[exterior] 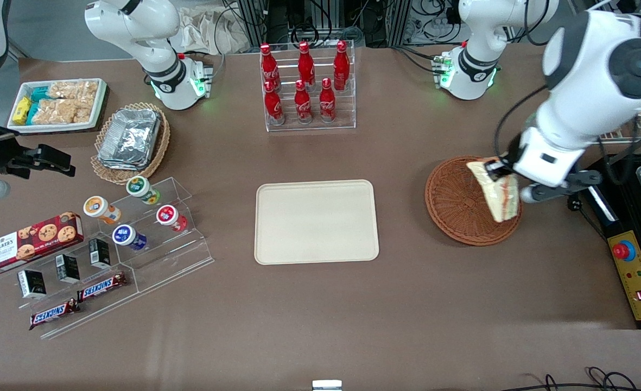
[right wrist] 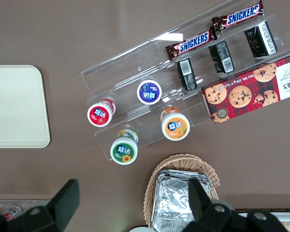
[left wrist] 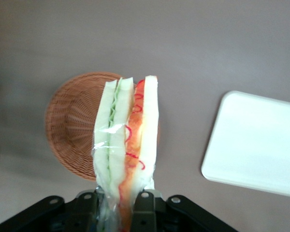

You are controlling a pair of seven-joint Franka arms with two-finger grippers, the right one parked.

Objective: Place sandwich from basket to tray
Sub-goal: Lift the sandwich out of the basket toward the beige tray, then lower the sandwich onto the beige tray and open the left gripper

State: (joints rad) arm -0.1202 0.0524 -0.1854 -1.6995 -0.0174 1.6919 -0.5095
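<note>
Left arm bent over working-arm end of table, wrist angled down; gripper (exterior: 498, 169) raised off tabletop, fingers (left wrist: 144, 203) clamped on sandwich (exterior: 500, 194).

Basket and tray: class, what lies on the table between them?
Nothing: the front view shows bare table between basket and tray. The gripper holds the sandwich above the basket.

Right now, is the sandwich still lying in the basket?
No: the gripper holds the sandwich lifted above the basket.
</note>
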